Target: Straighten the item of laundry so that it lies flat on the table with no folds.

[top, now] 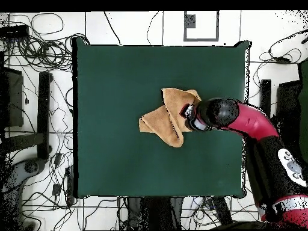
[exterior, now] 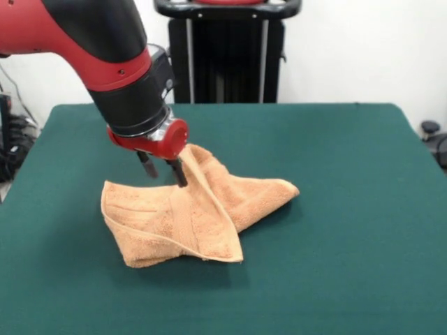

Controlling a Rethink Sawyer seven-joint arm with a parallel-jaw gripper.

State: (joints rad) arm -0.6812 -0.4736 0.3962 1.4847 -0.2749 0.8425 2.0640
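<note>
The orange-tan towel (exterior: pixel 188 216) lies crumpled and folded over itself on the dark green table (exterior: pixel 335 209), left of centre. One fold rises to a peak against the right side of my gripper (exterior: pixel 166 178). The two dark fingers (exterior: pixel 181 172) point down and stand apart, with green table showing between them and no cloth in the gap. The right finger touches the raised fold. In the overhead view the towel (top: pixel 163 120) sits near the table's (top: pixel 120 90) middle, with the gripper (top: pixel 187 114) over its right edge. I do not see a white label on the towel.
The red and black arm (exterior: pixel 105 49) comes in from the upper left in the front view. The black pedestal (exterior: pixel 227 52) stands behind the table's far edge. Cables and stands (top: pixel 42 120) lie on the floor around the table.
</note>
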